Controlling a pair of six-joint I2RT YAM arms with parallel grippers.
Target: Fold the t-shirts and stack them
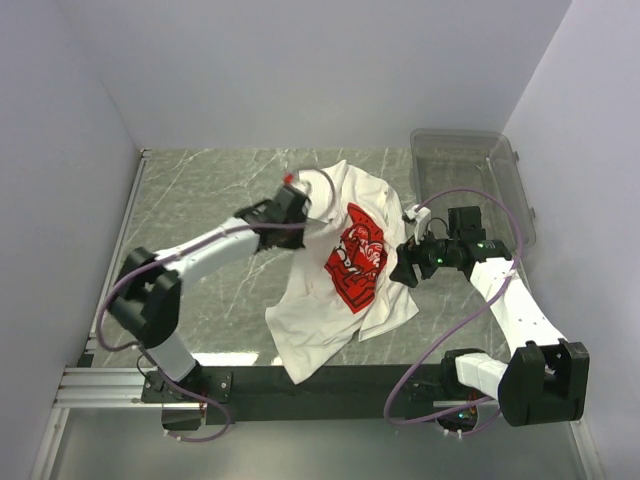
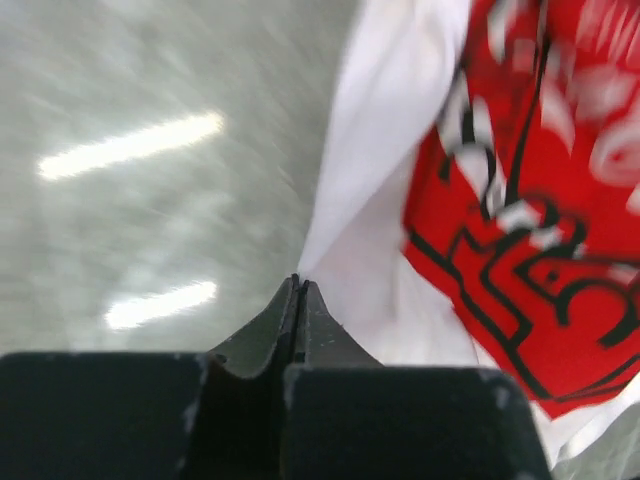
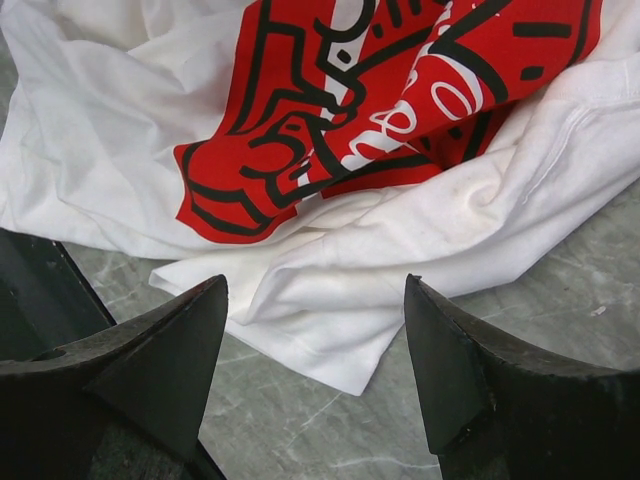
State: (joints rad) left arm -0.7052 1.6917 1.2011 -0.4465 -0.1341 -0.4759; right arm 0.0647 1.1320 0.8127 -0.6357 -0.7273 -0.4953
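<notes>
The white t-shirt with a red print lies crumpled on the marble table, its lower part hanging over the front edge. My left gripper is at the shirt's upper left edge. In the left wrist view its jaws are pressed together, with the white fabric edge running right into their tips. My right gripper hovers at the shirt's right side. It stands open above a white folded corner, with nothing between its fingers.
A clear grey plastic bin stands at the back right, just behind the right arm. A black rail runs along the table's front edge. White walls close in the left, back and right sides.
</notes>
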